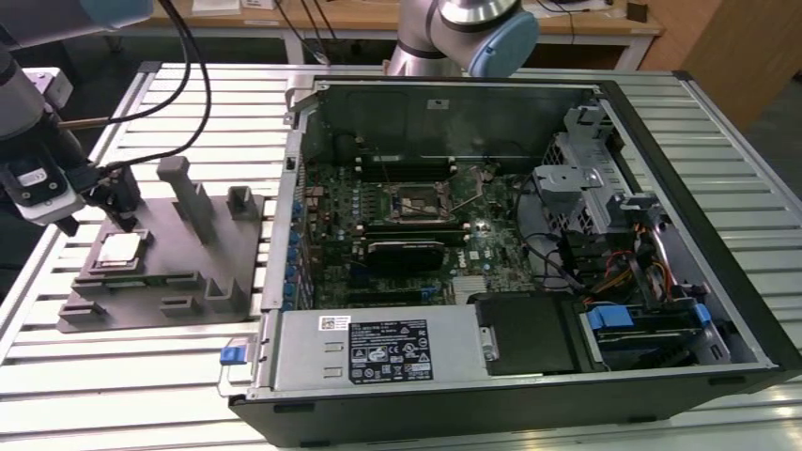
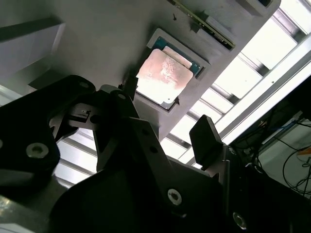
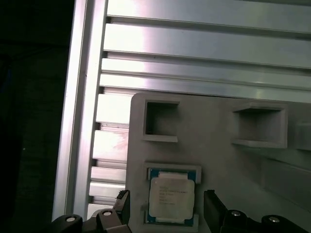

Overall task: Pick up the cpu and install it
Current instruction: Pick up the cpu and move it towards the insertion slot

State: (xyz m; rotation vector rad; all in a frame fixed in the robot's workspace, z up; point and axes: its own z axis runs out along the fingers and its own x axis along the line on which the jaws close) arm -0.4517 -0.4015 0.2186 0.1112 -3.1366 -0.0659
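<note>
A robot arm's gripper (image 1: 96, 224) hangs over the cpu (image 1: 120, 249), which lies flat, metal top up, in a shallow square pocket of a grey holder block (image 1: 163, 287) on the slatted aluminium table (image 1: 163, 376), at the exterior view's left. The two dark fingers (image 3: 124, 208) stand wide open with nothing between them but air; in the first wrist view one finger sits off each side of the chip, and a clear gap shows on either side. Whether the fingertips touch the holder block cannot be told.

The cpu is well apart from the open computer case (image 1: 701, 216), which lies on its side at the exterior view's right, its motherboard facing up. The square socket (image 1: 416, 200) with its metal frame sits near the middle of that board, toward the far side. Upright grey posts (image 1: 188, 193) rise from the holder block between the chip and the case.
</note>
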